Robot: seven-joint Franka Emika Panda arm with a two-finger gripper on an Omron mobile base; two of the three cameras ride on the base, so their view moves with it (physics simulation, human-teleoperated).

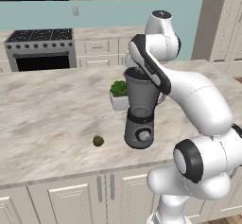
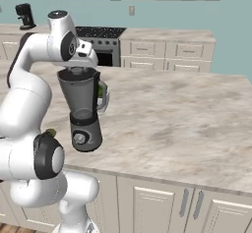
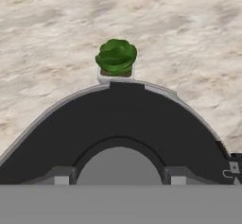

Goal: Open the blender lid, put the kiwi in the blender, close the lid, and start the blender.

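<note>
Hand view: camera sits right over the blender lid point(image 3: 118, 119), its grey knob centred between the two fingertips point(image 3: 61, 176), which stand spread on either side of it; contact with the knob cannot be told. Plant point(image 3: 116, 56) in its white pot lies beyond the rim. Left base view: blender point(image 1: 140, 109) stands upright on the marble counter point(image 1: 47, 109), the arm reaching down over its top. Kiwi point(image 1: 98, 141) rests on the counter near the base, to its left, apart from it.
</note>
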